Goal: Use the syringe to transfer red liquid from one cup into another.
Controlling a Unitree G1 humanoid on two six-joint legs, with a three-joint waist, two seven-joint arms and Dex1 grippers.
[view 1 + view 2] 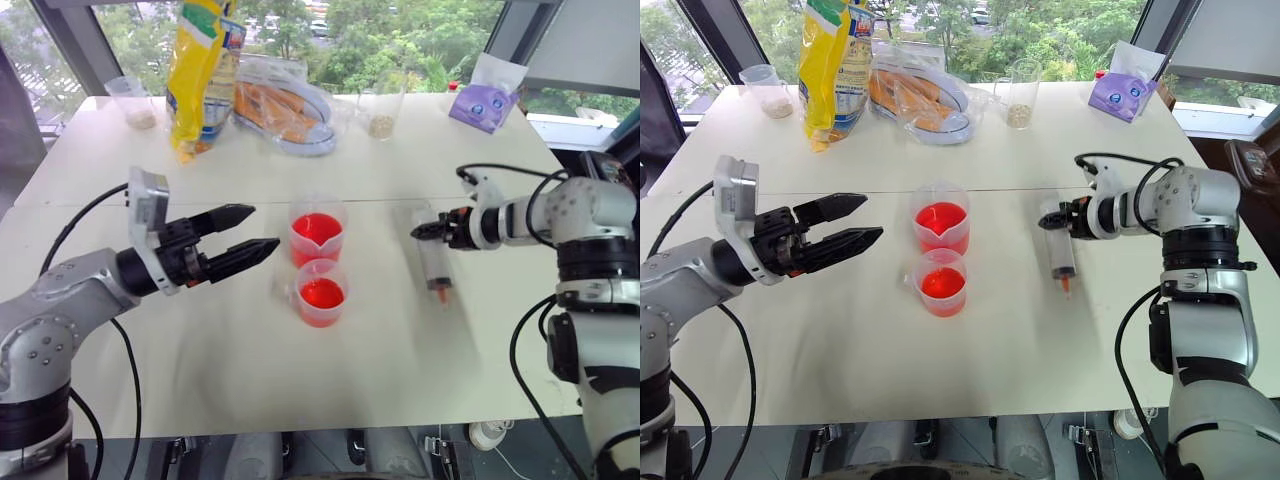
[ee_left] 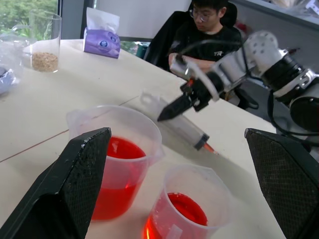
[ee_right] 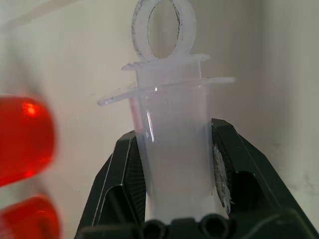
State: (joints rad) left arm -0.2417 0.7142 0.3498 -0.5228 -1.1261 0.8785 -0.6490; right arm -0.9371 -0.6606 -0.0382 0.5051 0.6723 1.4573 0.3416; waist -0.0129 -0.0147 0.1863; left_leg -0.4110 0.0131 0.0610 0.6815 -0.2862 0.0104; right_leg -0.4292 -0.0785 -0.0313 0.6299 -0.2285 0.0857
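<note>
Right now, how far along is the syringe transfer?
Early or mid-cycle; I can't tell how many draws are done. Both the taller cup and the shorter cup hold red liquid. In hand: the right end effector is shut on the syringe barrel, its tip lying on the table beside the cups. The left end effector hangs open near the cups, holding nothing. Left: lift the syringe, draw, dispense.
</note>
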